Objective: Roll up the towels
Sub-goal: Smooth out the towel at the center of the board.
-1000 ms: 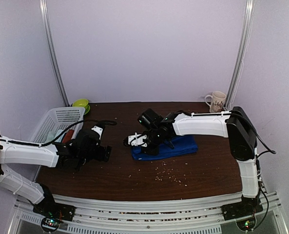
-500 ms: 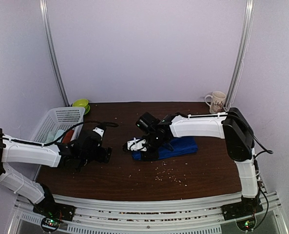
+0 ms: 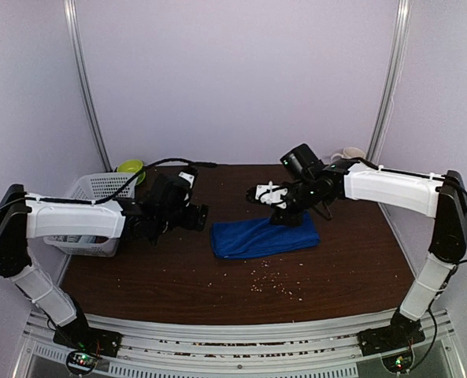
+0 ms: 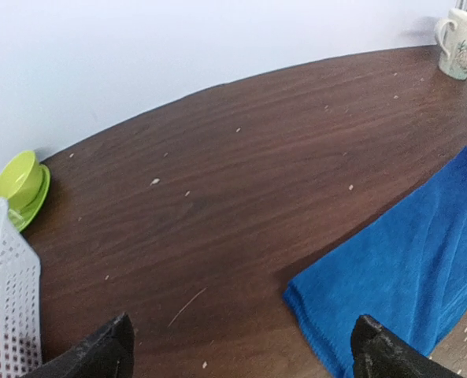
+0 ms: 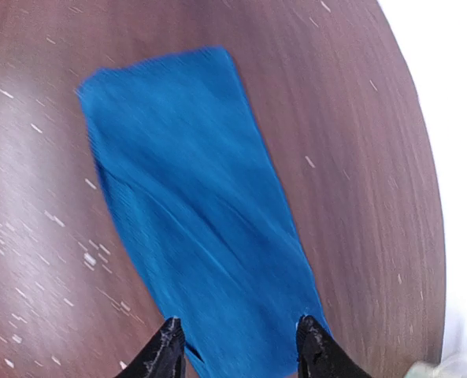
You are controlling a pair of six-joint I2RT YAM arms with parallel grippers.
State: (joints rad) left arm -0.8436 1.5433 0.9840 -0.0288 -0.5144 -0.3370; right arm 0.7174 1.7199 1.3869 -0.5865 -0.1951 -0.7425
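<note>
One royal blue towel (image 3: 261,237) lies folded in a long flat strip on the brown table's middle (image 4: 406,268) (image 5: 194,205). My right gripper (image 3: 283,218) hovers well above the towel's back right part. In the right wrist view that gripper (image 5: 239,350) is open, its black fingertips (image 5: 167,346) spread across the towel's width with the cloth lying below them. My left gripper (image 3: 201,214) is left of the towel's left end. It is wide open and empty (image 4: 241,354), with the towel's corner near the right fingertip (image 4: 375,346).
A white mesh basket (image 3: 91,189) (image 4: 5,299) stands at the left edge, partly behind my left arm. A lime-green bowl on a saucer (image 3: 129,167) (image 4: 20,185) sits behind it. A white patterned mug (image 4: 461,43) stands at the back right. Pale crumbs (image 3: 268,279) lie in front of the towel.
My right gripper opened, let go of the towel's left end and pulled back up to the right. My left arm swung forward and rightward toward the towel. The towel now lies flat.
</note>
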